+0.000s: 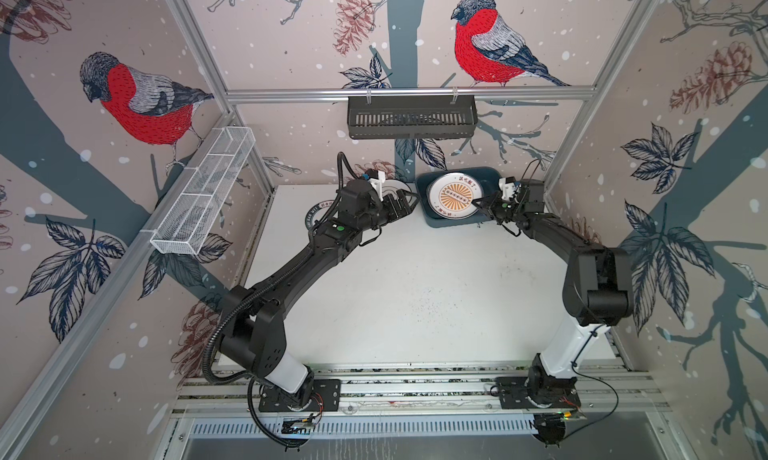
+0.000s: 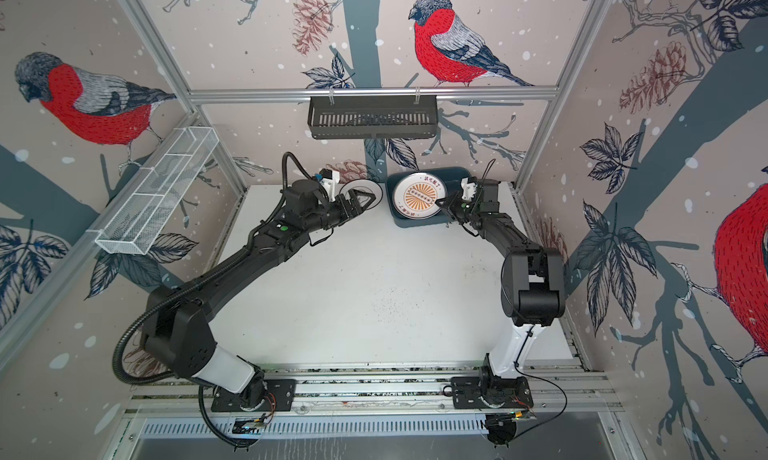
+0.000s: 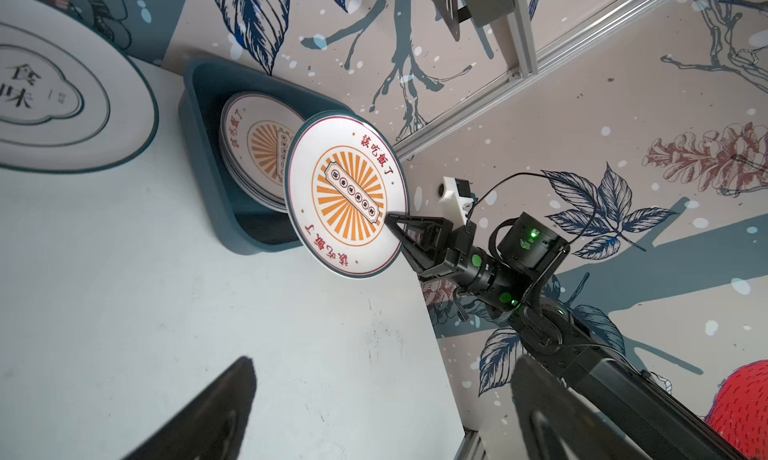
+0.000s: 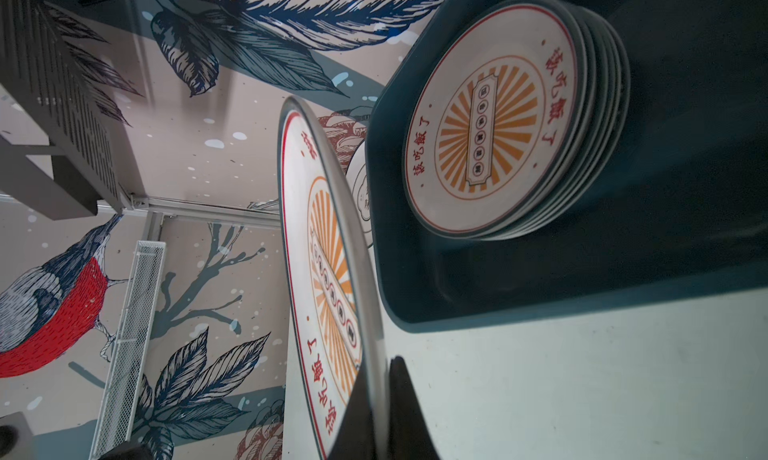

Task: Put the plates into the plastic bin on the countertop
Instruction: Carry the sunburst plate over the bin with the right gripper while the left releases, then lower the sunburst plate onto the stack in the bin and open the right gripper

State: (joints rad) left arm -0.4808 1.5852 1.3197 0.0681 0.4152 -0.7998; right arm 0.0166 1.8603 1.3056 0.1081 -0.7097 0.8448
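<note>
One sunburst plate (image 3: 345,167), rim pinched btwn right jaws, over bin (image 3: 203,138).

The white, dark-specked table (image 1: 415,304) carried the teal plastic bin (image 1: 434,222) at its far right corner. Near the bin's left side lay a cloud-emblem plate (image 3: 62,104). Farther left, a lettered-rim plate (image 1: 311,216) lay partly hidden.

Black arms (image 1: 291,266), white base links (image 1: 286,372), corrugated black cable (image 1: 216,333), green lights (image 1: 340,228).
</note>
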